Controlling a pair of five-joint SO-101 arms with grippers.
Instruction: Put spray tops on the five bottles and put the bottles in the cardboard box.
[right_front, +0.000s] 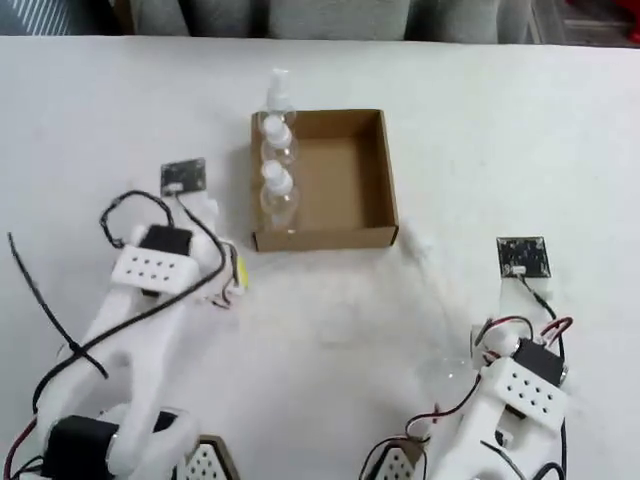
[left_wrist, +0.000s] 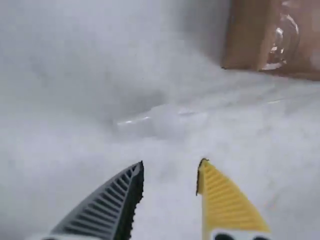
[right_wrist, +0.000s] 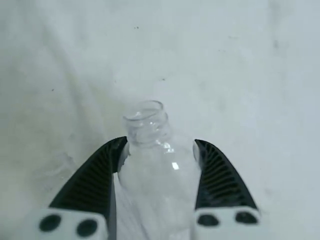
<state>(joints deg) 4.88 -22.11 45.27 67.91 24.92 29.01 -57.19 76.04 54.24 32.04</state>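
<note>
Currently | right gripper (right_wrist: 160, 146) jaws pinch uncapped bottle (right_wrist: 145, 122) | left gripper (left_wrist: 170, 164) jaws spread near spray top (left_wrist: 162, 121) | risk: bottle may slip

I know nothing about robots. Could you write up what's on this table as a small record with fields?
surface: white table
container: open cardboard box, mid-table
in box: nearer topped bottle and second topped bottle, along the wall on the left arm's side
at far rim: third topped bottle; inside or outside unclear
left gripper: open, empty, with a loose spray top lying on the table ahead of it
right gripper: shut on an uncapped clear bottle
</note>
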